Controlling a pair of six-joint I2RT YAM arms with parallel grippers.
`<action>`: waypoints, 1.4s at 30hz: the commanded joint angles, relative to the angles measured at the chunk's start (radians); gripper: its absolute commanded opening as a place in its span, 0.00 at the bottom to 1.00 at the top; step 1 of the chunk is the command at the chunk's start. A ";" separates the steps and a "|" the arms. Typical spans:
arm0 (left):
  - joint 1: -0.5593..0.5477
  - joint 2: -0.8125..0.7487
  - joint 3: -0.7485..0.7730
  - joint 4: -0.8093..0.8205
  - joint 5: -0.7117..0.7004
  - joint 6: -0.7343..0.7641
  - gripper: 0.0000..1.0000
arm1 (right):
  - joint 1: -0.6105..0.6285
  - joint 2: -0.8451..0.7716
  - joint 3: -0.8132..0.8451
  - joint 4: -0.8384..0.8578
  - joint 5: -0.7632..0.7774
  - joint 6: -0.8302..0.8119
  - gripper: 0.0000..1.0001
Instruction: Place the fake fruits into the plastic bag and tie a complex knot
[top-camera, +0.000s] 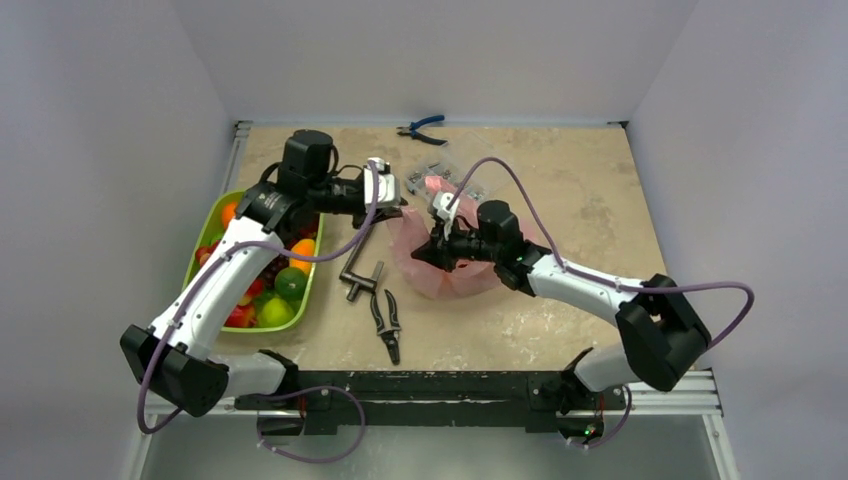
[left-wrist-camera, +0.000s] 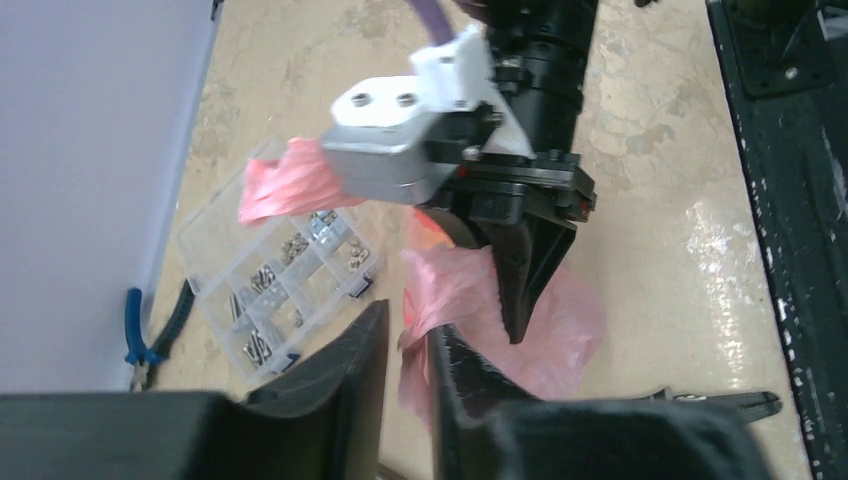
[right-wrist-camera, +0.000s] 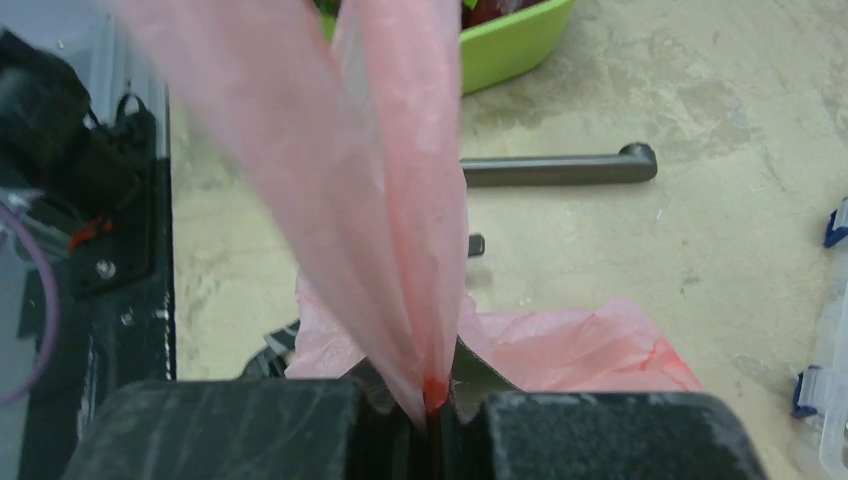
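The pink plastic bag (top-camera: 455, 275) lies crumpled mid-table. My right gripper (right-wrist-camera: 432, 400) is shut on a stretched strip of its film (right-wrist-camera: 380, 200), which runs up and away from the jaws. My left gripper (left-wrist-camera: 408, 320) hovers just left of the right gripper (left-wrist-camera: 520, 300). Its jaws stand slightly apart, and a pink twist of the bag (left-wrist-camera: 412, 350) hangs loose in the gap against one finger. The fake fruits (top-camera: 290, 285) sit in the lime-green tray (top-camera: 205, 235) at the left, under my left arm. A knot is not in view.
A clear parts box (left-wrist-camera: 270, 290) lies behind the bag, with blue-handled pliers (top-camera: 420, 128) at the far edge. A black clamp (top-camera: 360, 268) and black pliers (top-camera: 388, 325) lie left of the bag. A purple cable loops over my right arm.
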 joint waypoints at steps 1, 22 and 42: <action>0.072 -0.027 0.089 -0.013 0.054 -0.091 0.36 | 0.002 -0.060 -0.082 0.068 -0.007 -0.108 0.00; -0.015 0.078 0.078 -0.037 0.110 -0.342 0.48 | 0.001 -0.152 -0.157 0.118 -0.048 -0.306 0.03; 0.034 0.000 -0.055 0.227 0.187 -0.611 0.00 | -0.043 -0.220 -0.045 0.005 -0.124 -0.102 0.83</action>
